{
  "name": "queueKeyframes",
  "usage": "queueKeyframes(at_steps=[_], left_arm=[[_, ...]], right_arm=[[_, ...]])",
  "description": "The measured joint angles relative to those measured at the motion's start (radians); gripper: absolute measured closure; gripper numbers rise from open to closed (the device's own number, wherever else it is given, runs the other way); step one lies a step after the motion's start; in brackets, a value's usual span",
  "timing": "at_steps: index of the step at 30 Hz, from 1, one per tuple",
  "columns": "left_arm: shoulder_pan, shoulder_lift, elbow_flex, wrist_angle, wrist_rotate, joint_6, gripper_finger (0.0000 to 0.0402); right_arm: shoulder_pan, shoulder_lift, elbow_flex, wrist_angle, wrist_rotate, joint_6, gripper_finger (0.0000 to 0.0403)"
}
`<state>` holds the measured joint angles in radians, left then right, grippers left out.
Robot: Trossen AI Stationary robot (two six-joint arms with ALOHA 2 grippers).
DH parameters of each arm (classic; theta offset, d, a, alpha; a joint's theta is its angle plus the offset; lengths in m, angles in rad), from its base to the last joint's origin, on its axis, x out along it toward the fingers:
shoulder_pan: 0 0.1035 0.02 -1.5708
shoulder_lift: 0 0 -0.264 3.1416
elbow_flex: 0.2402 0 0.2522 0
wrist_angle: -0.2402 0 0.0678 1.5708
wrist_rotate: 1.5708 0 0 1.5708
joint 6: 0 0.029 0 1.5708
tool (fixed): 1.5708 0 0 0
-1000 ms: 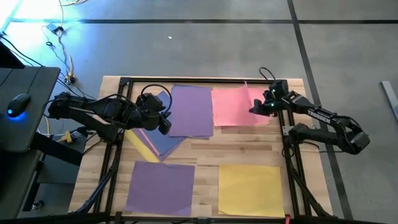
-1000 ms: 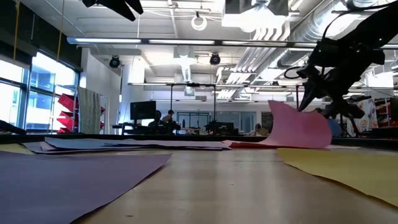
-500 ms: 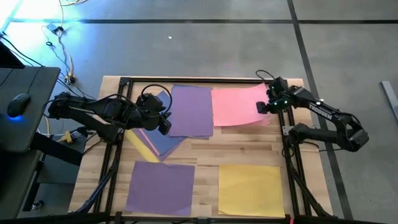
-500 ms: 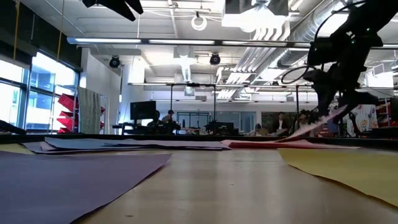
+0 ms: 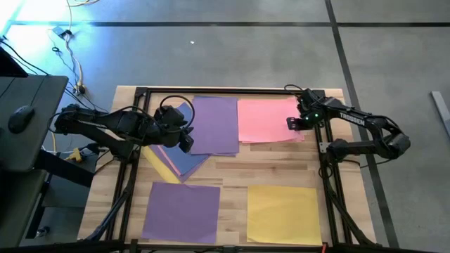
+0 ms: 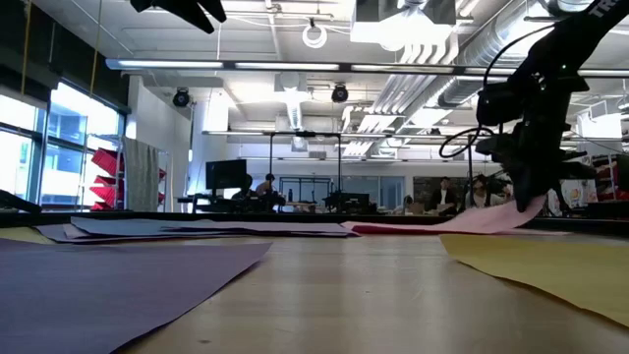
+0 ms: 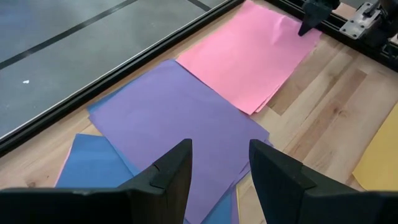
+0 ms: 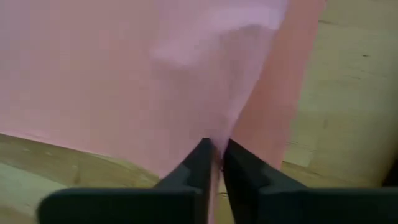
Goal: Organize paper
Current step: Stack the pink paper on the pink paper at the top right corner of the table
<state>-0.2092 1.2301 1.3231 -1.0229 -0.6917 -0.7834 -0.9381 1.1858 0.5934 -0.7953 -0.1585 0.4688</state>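
Pink paper (image 5: 266, 119) edge pinched in right gripper (image 5: 296, 121) jaws, left gripper (image 5: 184, 138) jaws parted

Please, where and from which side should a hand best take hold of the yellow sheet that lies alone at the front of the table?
Probably at an edge or corner, not the middle: the yellow sheet lies flat on the table, so a hand has nothing to close on from above. Its back edge is nearest the right hand, which now pinches the pink sheet at its lifted edge.
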Motion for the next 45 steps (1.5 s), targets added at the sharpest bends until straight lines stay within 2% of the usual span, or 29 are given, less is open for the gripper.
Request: queueKeyframes(at_steps=[10,23,37,40,45], left_arm=[[0.0,0.0,0.0,0.0,0.0,0.0,0.0267],[0.0,0.0,0.0,0.0,0.0,0.001,0.0267],[0.0,0.0,0.0,0.0,0.0,0.001,0.0267],[0.0,0.0,0.0,-0.001,0.0,0.001,0.0267],[0.0,0.0,0.0,-0.001,-0.001,0.019,0.0267]], right_arm=[[-0.034,-0.011,0.0,-0.069,0.043,-0.082,0.0403],[-0.079,-0.011,0.0,-0.025,0.017,0.023,0.0403],[-0.089,-0.037,-0.001,-0.083,0.076,0.135,0.0403],[-0.092,-0.037,-0.014,-0.054,0.072,0.171,0.0403],[-0.084,-0.037,-0.053,0.087,-0.008,0.258,0.0403]])
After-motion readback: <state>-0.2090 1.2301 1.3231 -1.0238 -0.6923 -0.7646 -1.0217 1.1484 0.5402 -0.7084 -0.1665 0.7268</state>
